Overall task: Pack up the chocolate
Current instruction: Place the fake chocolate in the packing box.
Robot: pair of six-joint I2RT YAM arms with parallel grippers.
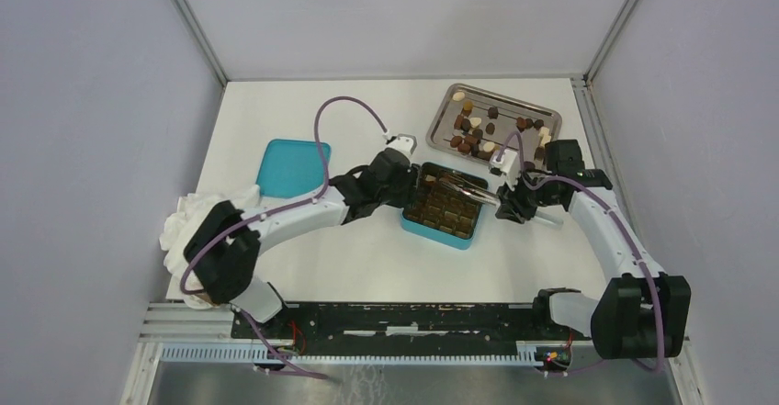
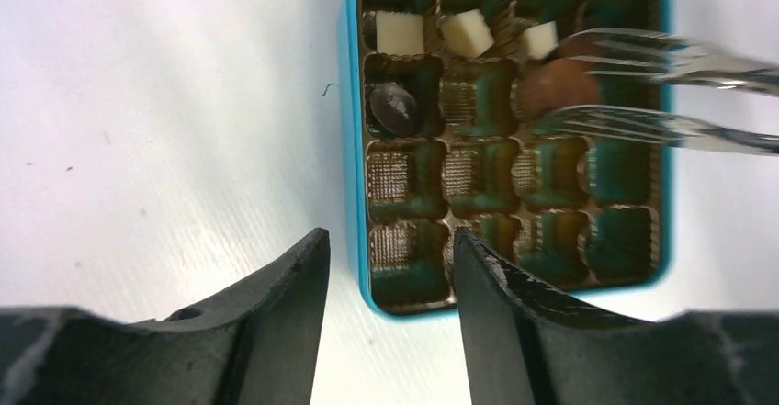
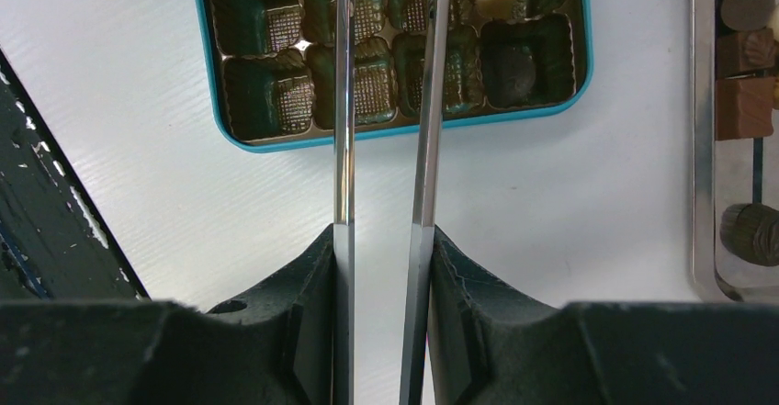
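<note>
Right pincer point(image 3: 381, 240): I pinch long metal tweezers point(image 2: 680, 63), for placing the round brown chocolate point(image 2: 556, 84) precisely.
Left pincer point(image 2: 388, 240): spread, empty, probably ready to steady the square teal box point(image 2: 351, 148).

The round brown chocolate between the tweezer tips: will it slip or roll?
Probably slippery: the round brown chocolate looks smooth and domed, and the metal tweezers touch it only at narrow tips. Once released it may roll, though the walled cells should stop it.

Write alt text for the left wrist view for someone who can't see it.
Metal tweezers reach from the right with a round brown bonbon between their tips, over a teal box's brown gridded insert. Three white squares and one dark bonbon sit in cells; the open left gripper fills the foreground.
</note>
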